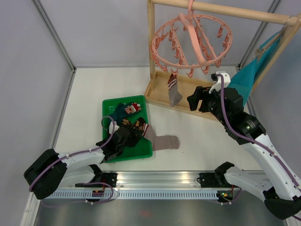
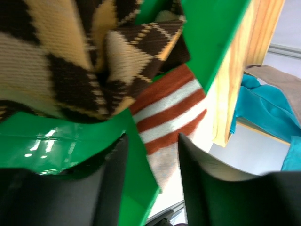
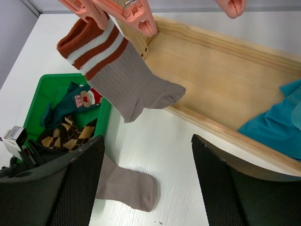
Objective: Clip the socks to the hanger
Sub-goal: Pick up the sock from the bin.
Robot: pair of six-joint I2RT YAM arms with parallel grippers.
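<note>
The pink hanger (image 1: 190, 42) hangs from the wooden rail. One grey-brown sock (image 1: 174, 92) with a striped cuff hangs from a peg; it also shows in the right wrist view (image 3: 122, 80) under the pegs (image 3: 136, 14). Its twin (image 1: 164, 141) lies half over the green tray's right rim, foot on the table (image 3: 129, 188). The teal sock (image 1: 128, 110) and argyle sock (image 1: 135, 125) lie in the tray. My left gripper (image 1: 123, 139) is open, jaws straddling the tray rim and the striped cuff (image 2: 169, 113), beside the argyle sock (image 2: 70, 61). My right gripper (image 1: 197, 101) is open and empty, in the air near the hanging sock.
The green tray (image 1: 109, 106) sits left of centre. The wooden frame's base board (image 1: 157, 94) lies behind it, with a bright teal cloth (image 1: 251, 75) draped at the right. Grey walls enclose the white table.
</note>
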